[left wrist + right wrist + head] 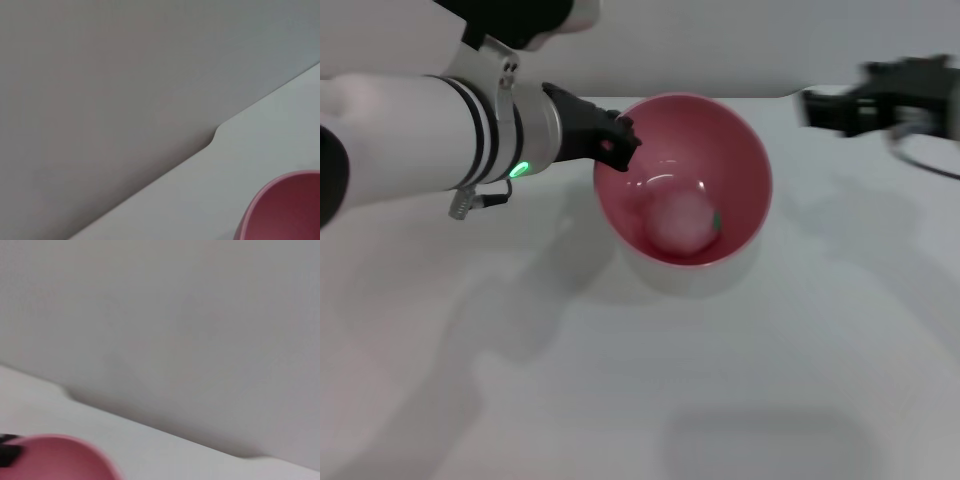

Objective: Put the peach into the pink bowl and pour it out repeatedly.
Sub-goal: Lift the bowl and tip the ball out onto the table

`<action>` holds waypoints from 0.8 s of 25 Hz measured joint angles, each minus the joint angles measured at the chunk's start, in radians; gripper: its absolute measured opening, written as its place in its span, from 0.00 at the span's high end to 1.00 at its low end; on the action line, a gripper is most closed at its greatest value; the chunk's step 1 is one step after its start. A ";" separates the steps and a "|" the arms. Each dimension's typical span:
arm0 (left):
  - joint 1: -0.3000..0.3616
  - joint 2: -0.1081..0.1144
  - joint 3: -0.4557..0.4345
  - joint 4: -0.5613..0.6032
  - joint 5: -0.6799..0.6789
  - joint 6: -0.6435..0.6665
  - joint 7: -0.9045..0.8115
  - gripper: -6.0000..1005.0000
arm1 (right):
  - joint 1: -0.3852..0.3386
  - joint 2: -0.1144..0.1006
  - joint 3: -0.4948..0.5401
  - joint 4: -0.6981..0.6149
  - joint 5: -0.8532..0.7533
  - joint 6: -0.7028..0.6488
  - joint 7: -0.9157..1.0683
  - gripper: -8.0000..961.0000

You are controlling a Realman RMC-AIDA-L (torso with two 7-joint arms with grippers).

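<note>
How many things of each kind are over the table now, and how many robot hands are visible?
Bowls: 1, the pink bowl, its rim at the left hand.
Fruit: 1, the peach inside the bowl.
Robot hands: 2, the right hand apart from the bowl.
Total: 4.

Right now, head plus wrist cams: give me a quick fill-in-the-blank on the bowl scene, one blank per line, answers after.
1. The peach lies inside the ____ bowl.
2. The left gripper is at the bowl's ____.
3. The bowl is held above the white ____.
4. The right gripper is ____ from the bowl, off to the robot's right.

Missing words: pink; rim; table; apart
</note>
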 joint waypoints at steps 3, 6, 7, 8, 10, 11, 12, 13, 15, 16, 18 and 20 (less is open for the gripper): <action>0.010 0.000 0.034 0.035 0.002 0.113 0.086 0.95 | -0.057 0.001 0.061 0.011 0.001 0.008 -0.008 0.25; 0.014 0.000 0.057 0.064 0.003 0.180 0.137 0.95 | -0.097 0.003 0.104 0.005 0.002 0.021 -0.023 0.28; 0.017 0.000 0.096 0.107 0.004 0.262 0.200 0.95 | -0.107 0.004 0.111 0.000 0.002 0.022 -0.027 0.31; 0.016 0.000 0.105 0.119 0.004 0.280 0.218 0.95 | -0.117 0.005 0.123 -0.009 0.002 0.022 -0.032 0.33; 0.012 -0.002 0.132 0.149 0.015 0.327 0.268 0.95 | -0.131 0.006 0.143 -0.022 0.002 0.022 -0.040 0.37; 0.010 -0.002 0.145 0.160 0.028 0.348 0.288 0.95 | -0.134 0.006 0.153 -0.026 0.004 0.023 -0.045 0.39; 0.009 -0.003 0.156 0.168 0.045 0.368 0.303 0.95 | -0.138 0.006 0.160 -0.030 0.004 0.025 -0.048 0.41; 0.008 -0.003 0.168 0.177 0.068 0.396 0.320 0.95 | -0.139 0.006 0.165 -0.034 0.004 0.029 -0.051 0.43; 0.005 -0.002 0.174 0.191 0.088 0.429 0.343 0.95 | -0.141 0.006 0.173 -0.046 0.004 0.039 -0.055 0.48; 0.006 -0.002 0.173 0.200 0.088 0.455 0.364 0.95 | -0.141 0.006 0.173 -0.052 0.004 0.044 -0.058 0.50; 0.012 -0.001 0.170 0.212 0.089 0.503 0.409 0.95 | -0.141 0.006 0.174 -0.067 0.004 0.056 -0.063 0.58; 0.025 -0.001 0.170 0.225 0.089 0.561 0.470 0.95 | -0.141 0.006 0.174 -0.074 0.005 0.059 -0.063 0.70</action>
